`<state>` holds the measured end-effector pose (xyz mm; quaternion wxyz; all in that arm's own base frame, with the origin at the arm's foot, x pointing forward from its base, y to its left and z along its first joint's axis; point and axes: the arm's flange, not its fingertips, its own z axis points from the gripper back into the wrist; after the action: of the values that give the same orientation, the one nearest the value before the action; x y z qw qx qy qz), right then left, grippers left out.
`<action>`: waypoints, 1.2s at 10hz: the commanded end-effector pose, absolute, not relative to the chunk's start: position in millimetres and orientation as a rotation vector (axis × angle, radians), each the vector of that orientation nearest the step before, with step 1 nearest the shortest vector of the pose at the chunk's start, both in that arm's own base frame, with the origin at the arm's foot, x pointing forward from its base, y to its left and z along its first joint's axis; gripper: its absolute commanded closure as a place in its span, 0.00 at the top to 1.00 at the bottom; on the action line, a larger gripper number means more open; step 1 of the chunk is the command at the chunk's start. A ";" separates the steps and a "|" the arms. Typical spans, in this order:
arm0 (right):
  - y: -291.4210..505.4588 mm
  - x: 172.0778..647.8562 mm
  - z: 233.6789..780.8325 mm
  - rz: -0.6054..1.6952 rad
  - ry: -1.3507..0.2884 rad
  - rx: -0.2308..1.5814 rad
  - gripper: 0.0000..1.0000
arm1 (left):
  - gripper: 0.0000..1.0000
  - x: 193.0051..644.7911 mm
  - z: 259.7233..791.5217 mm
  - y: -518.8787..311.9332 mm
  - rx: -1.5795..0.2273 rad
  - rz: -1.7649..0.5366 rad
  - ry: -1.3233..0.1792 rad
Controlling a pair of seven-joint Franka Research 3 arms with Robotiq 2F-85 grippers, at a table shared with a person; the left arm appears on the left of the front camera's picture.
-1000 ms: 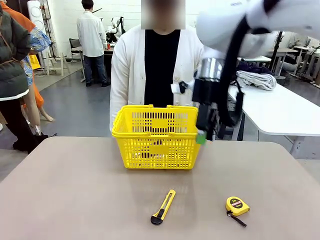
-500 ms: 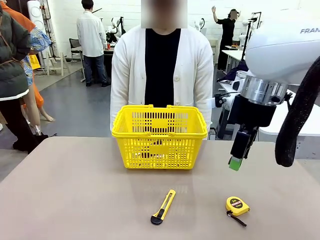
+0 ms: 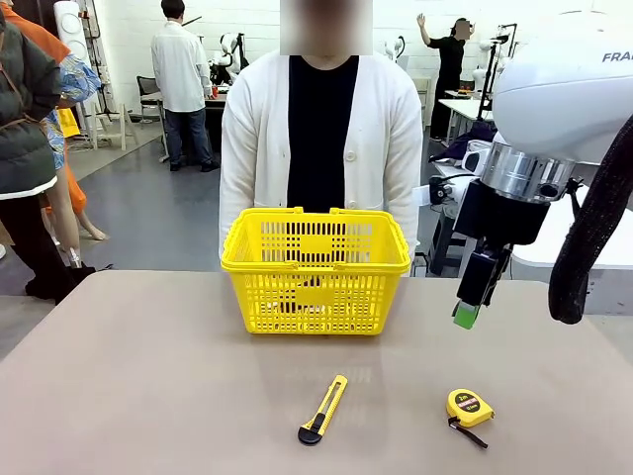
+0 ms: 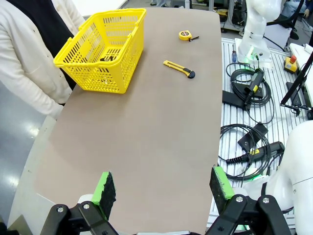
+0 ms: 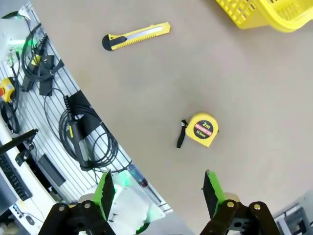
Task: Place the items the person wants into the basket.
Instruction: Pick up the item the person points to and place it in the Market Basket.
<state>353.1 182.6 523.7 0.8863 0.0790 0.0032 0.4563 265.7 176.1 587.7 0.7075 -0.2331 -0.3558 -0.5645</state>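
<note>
front view, basket point(image 3: 315, 267) left of right fingers point(image 3: 467, 315)

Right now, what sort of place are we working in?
Probably a robotics lab or test hall: a robot arm at a shared table, cables along a slotted metal rail, more work tables and standing people behind.

Bright, even light from overhead fills all three views, leaving only soft, faint shadows under the basket point(image 3: 315, 269) and beside the tape measure point(image 5: 203, 129). The front view is sharp, though the big white arm housing at 2 o'clock is near enough to look soft. Both wrist views bend toward their edges, with slight glare on the floor at 8 o'clock in the left one.
</note>
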 end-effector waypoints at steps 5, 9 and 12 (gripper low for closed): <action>181.7 350.6 523.8 0.949 0.013 0.158 0.94 | 1.00 265.2 588.3 177.9 -0.521 -1.271 -0.811; 110.4 324.3 564.1 1.119 -0.161 0.370 0.94 | 1.00 265.2 588.3 177.9 -0.521 -1.271 -0.811; 16.3 292.0 604.3 1.259 -0.408 0.690 0.94 | 1.00 265.2 588.3 177.9 -0.521 -1.271 -0.811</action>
<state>298.4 35.7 610.8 0.7681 0.2487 -0.1723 0.5644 265.7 176.1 587.8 0.7076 -0.2328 -0.3557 -0.5645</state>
